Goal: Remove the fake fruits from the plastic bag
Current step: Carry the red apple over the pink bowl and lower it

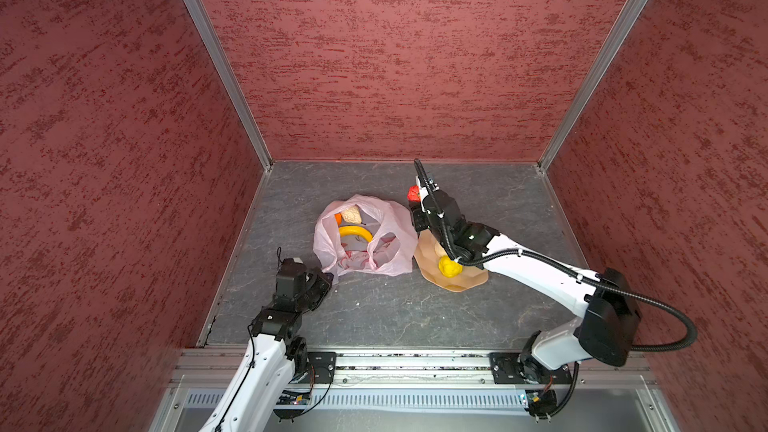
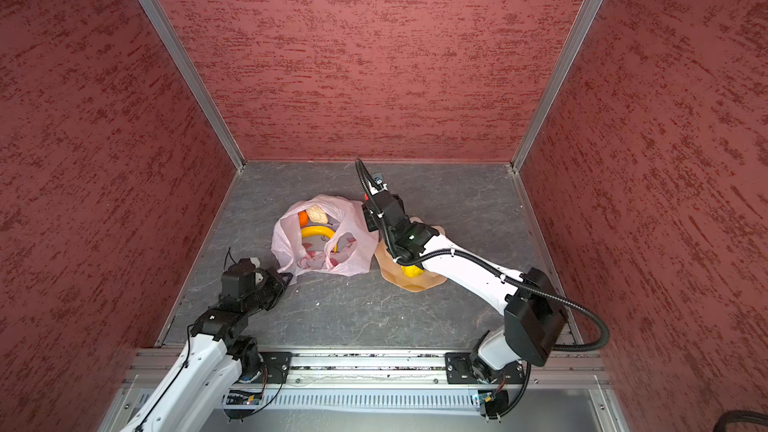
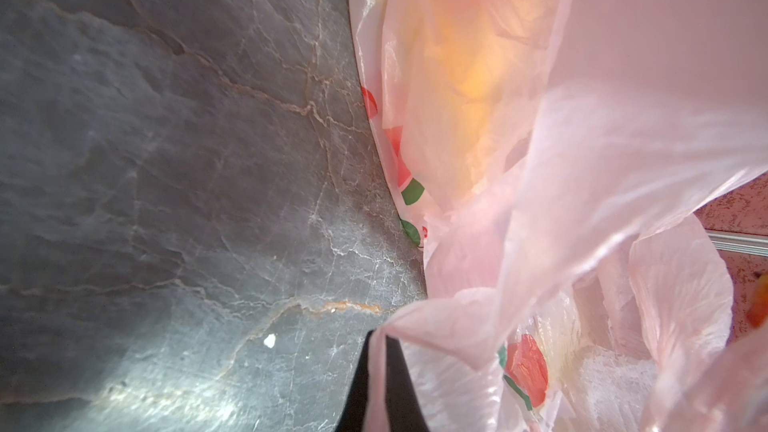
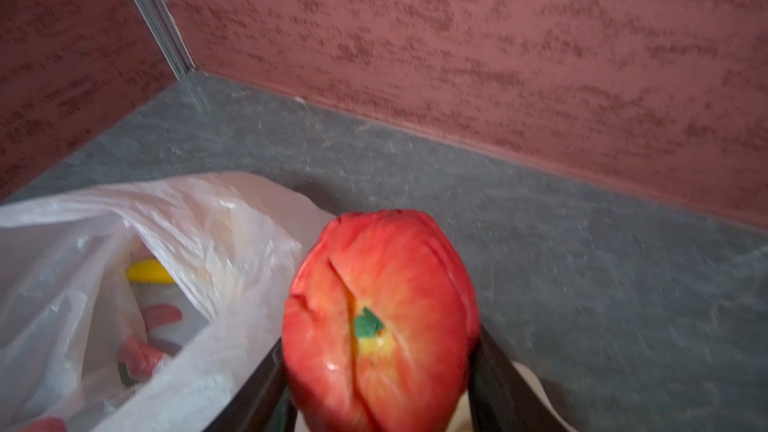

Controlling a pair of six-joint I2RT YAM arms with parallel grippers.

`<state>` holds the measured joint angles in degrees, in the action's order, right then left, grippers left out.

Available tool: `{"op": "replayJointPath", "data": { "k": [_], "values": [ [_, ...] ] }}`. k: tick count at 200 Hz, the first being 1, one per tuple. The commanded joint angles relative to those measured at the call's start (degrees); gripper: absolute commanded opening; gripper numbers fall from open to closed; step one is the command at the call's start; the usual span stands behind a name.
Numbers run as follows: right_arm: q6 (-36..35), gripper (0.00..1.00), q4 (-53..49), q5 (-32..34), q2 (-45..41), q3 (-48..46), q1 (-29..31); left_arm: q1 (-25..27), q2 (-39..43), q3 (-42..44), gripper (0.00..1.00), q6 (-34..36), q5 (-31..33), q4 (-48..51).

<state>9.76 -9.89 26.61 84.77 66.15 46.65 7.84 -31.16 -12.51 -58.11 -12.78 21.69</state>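
- Carrying one fruit out of the bag was, as we judged it, the step in hand. The right end effector (image 4: pixel 376 371) had its jaws partly open and pressed against either side of the red fruit (image 4: pixel 380 317). That fruit hung clear of the surface (image 1: pixel 395 313), just beside the far right edge of the plastic bag (image 1: pixel 365 238).
- We saw the left end effector (image 3: pixel 376 384) fully closed, pinching a fold of the bag's film at its near left corner, apparently to anchor the bag.
- In both top views the bag lay open-mouthed on the surface. Inside it we made out the banana (image 1: pixel 355 231), the orange fruit (image 1: pixel 338 218) and a cream-white fruit (image 1: pixel 352 214).
- The bumpy yellow fruit (image 1: pixel 449 267) sat on the tan plate (image 1: pixel 457 282), just to the right of the bag.
- The next move, in our judgement, called for bringing the red fruit over a bare part of the plate, lowering it and spreading the jaws. It had to be done without knocking the yellow fruit.
- The right arm stretched forward from its base across the plate, its wrist raised and its end effector pointing towards the back wall (image 1: pixel 415 56).
- The left arm was bent low, with its end effector close to the surface.
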Motion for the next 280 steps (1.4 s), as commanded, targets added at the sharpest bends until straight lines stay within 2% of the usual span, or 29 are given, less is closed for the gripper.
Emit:
{"op": "replayJointPath", "data": {
  "k": [1, 47, 88, 137, 212, 280],
  "values": [
    [7.1, 0.43, -7.2, 3.2, -3.9, -2.7, -0.3, 0.4, -0.9, 0.3, 0.0, 0.7, 0.4, -2.6],
    [12.7, 0.43, -10.2, 3.7, -6.5, -6.4, -4.4, 0.5, -1.8, -0.1, 0.0, 1.1, 0.5, -3.1],
    [16.2, 0.43, -10.0, -0.1, -7.1, -10.0, -12.4, 0.8, -0.8, 0.1, 0.0, 0.9, 1.1, -2.4],
    [17.3, 0.43, -7.9, -4.6, -4.2, -11.9, -17.3, 1.1, -1.4, -0.2, 0.0, 0.7, 0.9, -3.1],
    [17.7, 0.44, -4.0, -8.9, 3.3, -12.1, -19.1, 1.3, -1.0, -0.1, 0.0, 0.6, 1.0, -2.7],
    [19.0, 0.5, -2.3, -10.3, 5.5, -13.6, -19.2, 1.5, -1.2, -0.1, 0.0, 0.6, 1.1, -2.7]
  ]
}}
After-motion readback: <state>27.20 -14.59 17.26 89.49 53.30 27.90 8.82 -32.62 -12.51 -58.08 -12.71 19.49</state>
